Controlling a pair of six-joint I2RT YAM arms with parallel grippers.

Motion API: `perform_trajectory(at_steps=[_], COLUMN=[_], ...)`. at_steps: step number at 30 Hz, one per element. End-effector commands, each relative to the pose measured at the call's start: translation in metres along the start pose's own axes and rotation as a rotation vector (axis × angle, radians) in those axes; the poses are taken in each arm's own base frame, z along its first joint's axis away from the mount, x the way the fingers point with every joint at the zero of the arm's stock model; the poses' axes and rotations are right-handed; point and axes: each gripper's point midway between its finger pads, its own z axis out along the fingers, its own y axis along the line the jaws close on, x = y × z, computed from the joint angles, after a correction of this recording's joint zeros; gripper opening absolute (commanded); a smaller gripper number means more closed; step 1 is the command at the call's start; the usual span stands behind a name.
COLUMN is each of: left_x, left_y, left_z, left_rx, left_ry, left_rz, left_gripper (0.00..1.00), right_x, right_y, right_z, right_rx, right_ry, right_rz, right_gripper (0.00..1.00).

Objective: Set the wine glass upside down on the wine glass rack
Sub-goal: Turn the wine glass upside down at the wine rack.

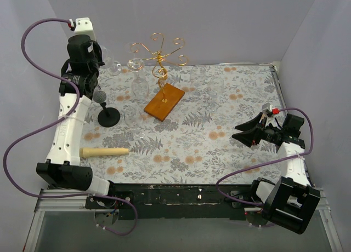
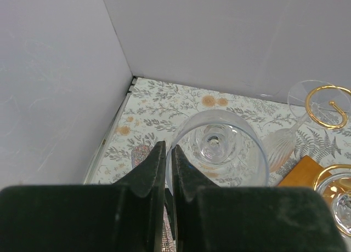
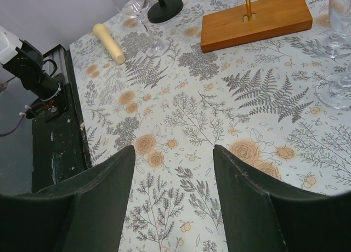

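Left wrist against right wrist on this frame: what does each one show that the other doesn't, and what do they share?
Only the left wrist view: the left gripper, shut and seemingly pinching the rim of a wine glass seen mouth-on, and the gold spirals of the wine glass rack. Only the right wrist view: the right gripper, open and empty above the floral cloth, a cream roller and a black round stand foot. Both: that cloth and the rack's wooden base.

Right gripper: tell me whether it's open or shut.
Open: the right gripper has its jaws wide apart above the floral tablecloth, with nothing between them.
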Motion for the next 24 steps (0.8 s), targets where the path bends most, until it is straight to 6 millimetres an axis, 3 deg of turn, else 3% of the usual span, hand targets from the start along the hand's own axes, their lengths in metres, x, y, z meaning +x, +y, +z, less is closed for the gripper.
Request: perform_trajectory(at_steps=[1,14,24], left_x=[-0.051,-0.071,-0.074], left_y=[0.016,0.022,0.022], left_z=[-0.035,-0.070,-0.082], left_rx=[-0.015,0.027,0.059], left_ry=[-0.157,-0.224,-0.239], left_rz=[-0.065,-0.109,-0.120], left_gripper=[0.00,0.00,0.00], right_x=[-0.011,-0.007,-0.005], right_y=[-0.003,-0.005,-0.006], right_z=[-0.001,-0.002,-0.002], right_rx=[0.005,0.010,0.017], right_ry=[-0.005,-0.003,0.000], right_rz=[-0.051,-0.038,-0.040], right_gripper=[0.67,0.67,0.67])
